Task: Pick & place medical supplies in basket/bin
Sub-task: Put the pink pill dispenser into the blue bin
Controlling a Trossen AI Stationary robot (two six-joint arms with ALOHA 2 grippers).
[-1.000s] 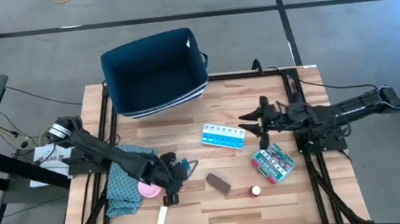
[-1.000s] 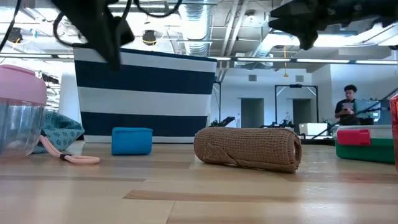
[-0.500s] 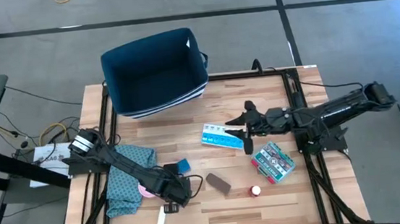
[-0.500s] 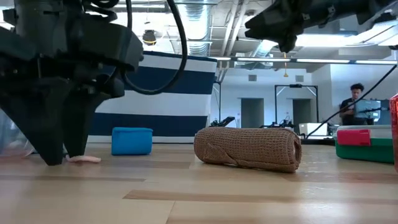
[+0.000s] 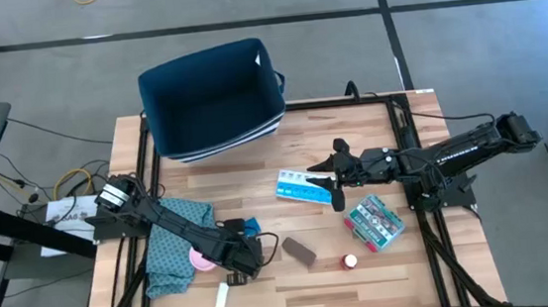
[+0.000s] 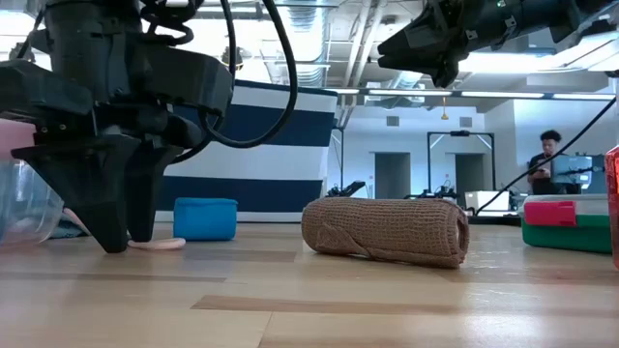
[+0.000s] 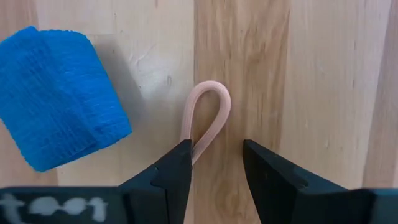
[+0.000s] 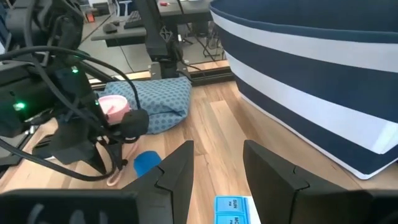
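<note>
Pink loop (image 7: pixel 205 118) lies between the left tool's (image 7: pixel 216 163) spread fingers, hidden in the high view.

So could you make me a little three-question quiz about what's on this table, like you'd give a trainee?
1. True or false: the navy bin already holds the pill organiser.
2. Which item lies nearest the left hand?
A. brown bandage roll
B. blue wrap roll
C. teal-red-white box
3. Fill in: the left hand's open fingers straddle a thin pink ____ lying on the wood.

Key: 1 false, the organiser lies on the table, under the right hand. 2 B. 3 loop.
</note>
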